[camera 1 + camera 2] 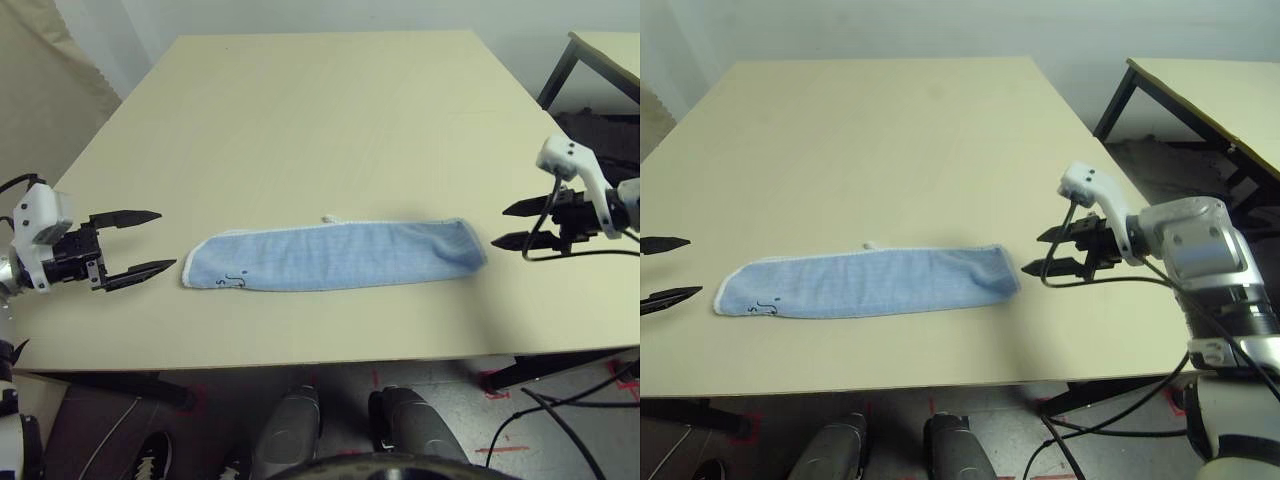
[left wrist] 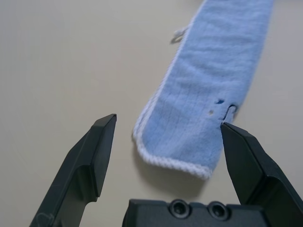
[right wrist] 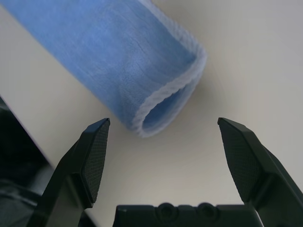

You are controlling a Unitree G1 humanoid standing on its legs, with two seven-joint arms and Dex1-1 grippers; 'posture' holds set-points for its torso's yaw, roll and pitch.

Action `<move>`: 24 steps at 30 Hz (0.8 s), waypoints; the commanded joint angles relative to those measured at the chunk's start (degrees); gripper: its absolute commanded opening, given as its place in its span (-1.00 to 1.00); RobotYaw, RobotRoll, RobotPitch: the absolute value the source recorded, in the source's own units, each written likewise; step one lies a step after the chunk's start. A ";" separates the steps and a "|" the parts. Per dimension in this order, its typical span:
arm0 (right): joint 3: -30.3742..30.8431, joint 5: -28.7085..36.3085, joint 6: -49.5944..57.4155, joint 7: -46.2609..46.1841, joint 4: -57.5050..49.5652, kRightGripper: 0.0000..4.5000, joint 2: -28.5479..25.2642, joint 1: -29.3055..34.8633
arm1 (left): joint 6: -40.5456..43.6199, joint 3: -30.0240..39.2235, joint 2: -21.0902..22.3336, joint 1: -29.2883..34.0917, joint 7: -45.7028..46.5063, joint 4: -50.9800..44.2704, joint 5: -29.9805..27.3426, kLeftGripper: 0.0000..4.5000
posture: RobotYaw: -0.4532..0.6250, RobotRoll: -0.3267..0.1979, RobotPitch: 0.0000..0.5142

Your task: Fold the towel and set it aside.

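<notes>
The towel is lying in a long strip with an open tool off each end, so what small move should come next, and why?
Probably ease both tools inward to the towel's short ends. The left tool and right tool stand open just clear of it, neither touching, and the strip needs one more fold end to end.

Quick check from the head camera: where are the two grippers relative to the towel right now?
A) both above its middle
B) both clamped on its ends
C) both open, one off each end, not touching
C: the left gripper and right gripper stand open just off opposite ends of the towel, clear of it.
</notes>
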 commanded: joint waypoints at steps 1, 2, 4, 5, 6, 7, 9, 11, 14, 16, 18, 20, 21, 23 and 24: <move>3.49 2.07 9.77 2.01 3.90 1.00 0.84 -3.35 | -2.87 -0.87 -0.56 -0.42 -1.13 -0.21 -1.94 1.00 | 0.05 0.25 -0.71; 4.34 2.44 11.75 2.19 4.91 1.00 1.16 -4.15 | -2.91 -1.17 -0.51 -0.38 -1.13 -0.53 -2.56 1.00 | 0.07 0.25 -0.71; 5.21 3.15 14.80 1.63 6.91 1.00 2.11 -5.51 | -2.51 -1.77 -0.25 -0.13 -1.13 -1.24 -3.90 1.00 | 0.07 0.25 -0.71; 5.26 3.58 16.33 1.11 8.11 1.00 2.82 -6.30 | -1.75 -1.90 -0.12 -0.02 -1.13 -1.60 -4.60 1.00 | 0.07 0.25 -0.71; 5.13 4.06 17.98 0.58 9.47 1.00 3.67 -7.21 | -0.81 -2.08 0.07 0.11 -1.13 -1.96 -5.32 1.00 | 0.07 0.25 -0.71; 5.09 4.46 19.28 0.15 10.66 1.00 4.35 -8.07 | 0.27 -2.25 0.29 0.17 -1.13 -2.26 -5.88 1.00 | 0.07 0.25 -0.72; 5.50 5.18 21.05 -0.61 12.18 1.00 5.22 -9.22 | 3.13 -2.96 0.97 0.60 -1.13 -2.90 -6.55 1.00 | 0.07 0.25 -0.72; 7.01 4.27 20.18 -2.25 12.55 1.00 5.76 -8.91 | 6.60 -4.72 2.33 2.03 -1.13 -4.27 -7.35 1.00 | 0.06 0.25 -0.72; 7.37 4.36 20.67 -4.42 14.10 1.00 7.10 -8.98 | 11.15 -5.55 3.05 3.29 -1.13 -6.17 -9.27 1.00 | 0.05 0.25 -0.71; 7.29 4.87 21.41 -5.43 14.89 1.00 7.89 -9.32 | 13.13 -6.00 3.39 3.80 -1.13 -7.27 -9.97 1.00 | 0.05 0.25 -0.70; 7.57 5.44 22.11 -5.75 14.73 1.00 8.33 -9.32 | 13.38 -5.90 3.20 3.61 -1.13 -7.56 -9.66 1.00 | 0.05 0.25 -0.70; 7.99 5.55 22.16 -6.28 14.45 1.00 8.69 -8.97 | 13.15 -5.70 2.97 3.19 -1.13 -7.44 -9.23 1.00 | 0.05 0.25 -0.70; 8.03 5.61 22.16 -6.56 14.43 1.00 8.80 -8.89 | 13.12 -5.67 2.95 3.09 -1.13 -7.40 -9.15 1.00 | 0.05 0.25 -0.70; 7.65 5.74 22.42 -7.59 15.51 1.00 9.62 -9.04 | 12.65 -5.74 2.95 2.92 -1.13 -7.28 -8.86 1.00 | 0.05 0.25 -0.70; 7.04 5.45 22.26 -9.00 16.98 1.00 10.47 -9.28 | 12.41 -5.84 2.96 2.88 -1.13 -7.28 -8.75 1.00 | 0.05 0.25 -0.70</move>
